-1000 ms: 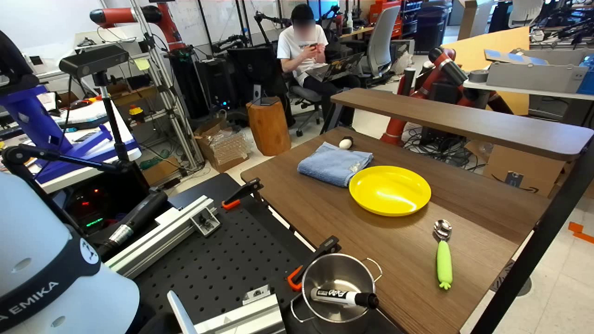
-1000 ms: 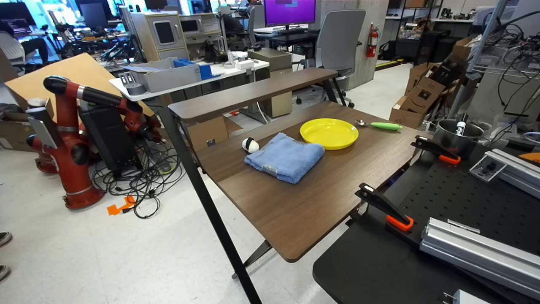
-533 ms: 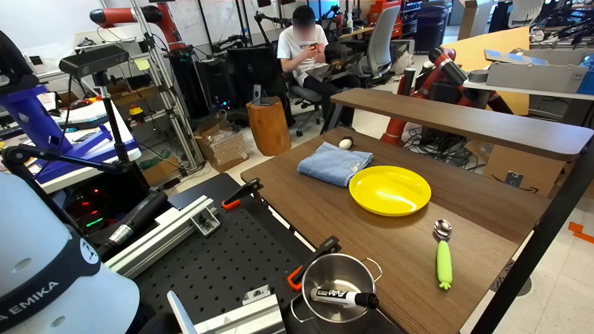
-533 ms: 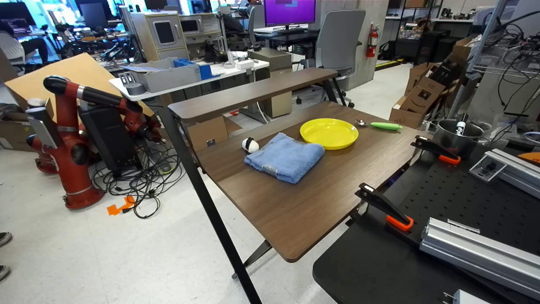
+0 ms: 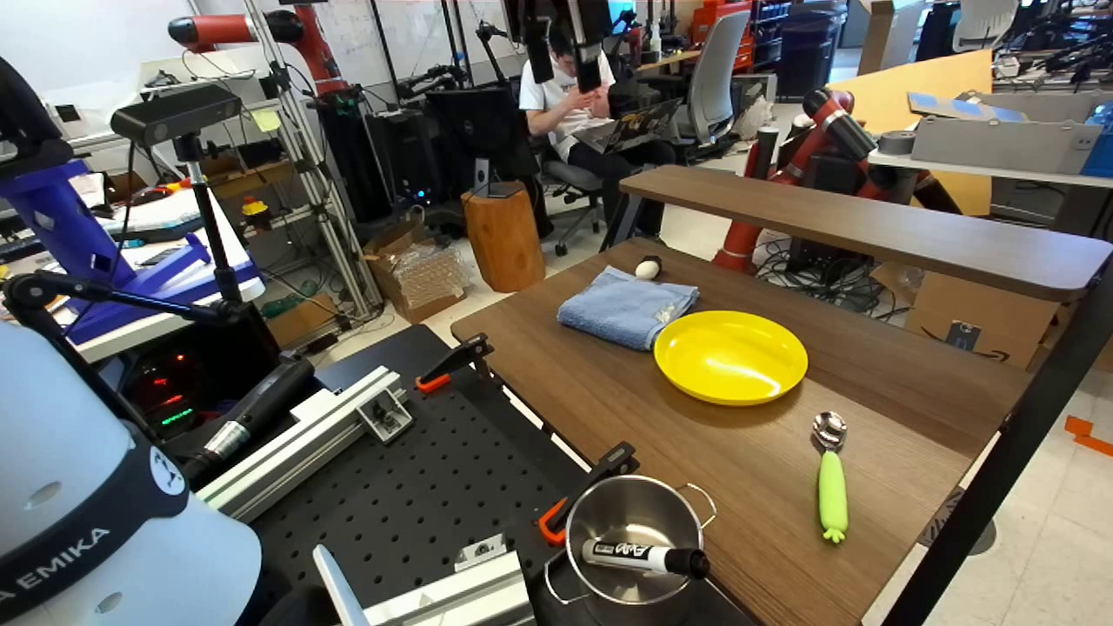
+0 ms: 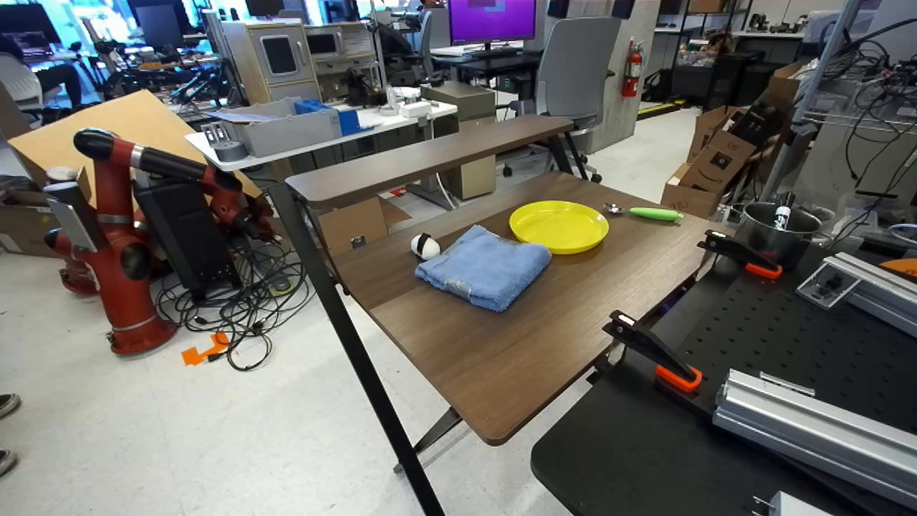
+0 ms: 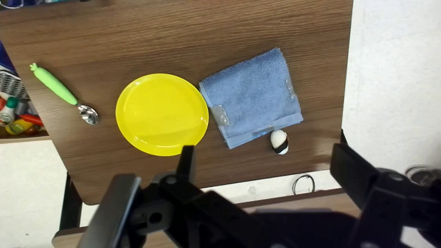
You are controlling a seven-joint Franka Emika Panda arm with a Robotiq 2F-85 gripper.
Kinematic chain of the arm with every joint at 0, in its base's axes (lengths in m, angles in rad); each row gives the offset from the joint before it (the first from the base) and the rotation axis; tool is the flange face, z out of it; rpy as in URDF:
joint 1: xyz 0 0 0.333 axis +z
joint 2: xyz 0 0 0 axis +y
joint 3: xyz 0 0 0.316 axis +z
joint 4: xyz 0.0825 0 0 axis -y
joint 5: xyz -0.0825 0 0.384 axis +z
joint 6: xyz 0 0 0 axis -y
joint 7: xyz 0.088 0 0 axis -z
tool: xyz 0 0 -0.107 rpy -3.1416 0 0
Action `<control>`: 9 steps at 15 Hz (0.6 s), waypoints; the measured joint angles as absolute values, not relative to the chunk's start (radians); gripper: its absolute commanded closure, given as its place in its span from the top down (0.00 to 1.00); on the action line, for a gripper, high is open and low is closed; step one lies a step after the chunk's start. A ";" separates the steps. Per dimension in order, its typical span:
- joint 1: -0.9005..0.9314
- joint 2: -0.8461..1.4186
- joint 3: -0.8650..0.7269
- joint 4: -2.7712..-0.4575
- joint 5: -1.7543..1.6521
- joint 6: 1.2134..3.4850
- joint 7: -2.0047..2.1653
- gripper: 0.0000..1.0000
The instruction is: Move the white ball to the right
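Black two-finger gripper (image 7: 264,151): released; you have its black fingers (image 7: 187,162) spread well apart, low in your wrist view. In both exterior views you find it at the top edge.
Brown wood-grain table (image 7: 155,41): spans the upper part of your wrist view; bears the next four entries.
Small white egg-shaped ball with a black band (image 7: 277,138): lower right of centre in your wrist view, just beside the lower edge of the folded blue cloth towel (image 7: 253,93); whether they touch, you cannot tell.
Towel: right of centre, set askew, shiny patches along its edges.
Round glossy yellow plate (image 7: 162,113): left of centre, just beside the towel's left corner.
Metal spoon with a light-green handle (image 7: 63,93): upper left, its scoop end pointing to the lower right.
Round shiny metal pot with two loop handles (image 5: 600,513): bottom of an exterior view, right of centre; inside you see a black-and-white marker (image 5: 630,555) leaning, its black cap over the rim.
Brown wood-grain shelf (image 5: 869,222): upper right of an exterior view, raised above the table.
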State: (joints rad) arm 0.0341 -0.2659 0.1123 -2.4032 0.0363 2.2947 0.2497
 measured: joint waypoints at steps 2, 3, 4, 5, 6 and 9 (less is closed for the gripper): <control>0.046 -0.203 0.114 -2.402 0.045 2.376 0.250 1.00; 0.052 -0.169 0.114 -2.400 0.051 2.416 0.249 1.00; 0.060 -0.132 0.114 -2.395 0.055 2.458 0.249 1.00; 0.067 -0.093 0.116 -2.387 0.058 2.500 0.251 1.00; 0.073 -0.049 0.118 -2.377 0.058 2.540 0.253 1.00; 0.094 0.082 0.121 -2.334 0.056 2.637 0.272 1.00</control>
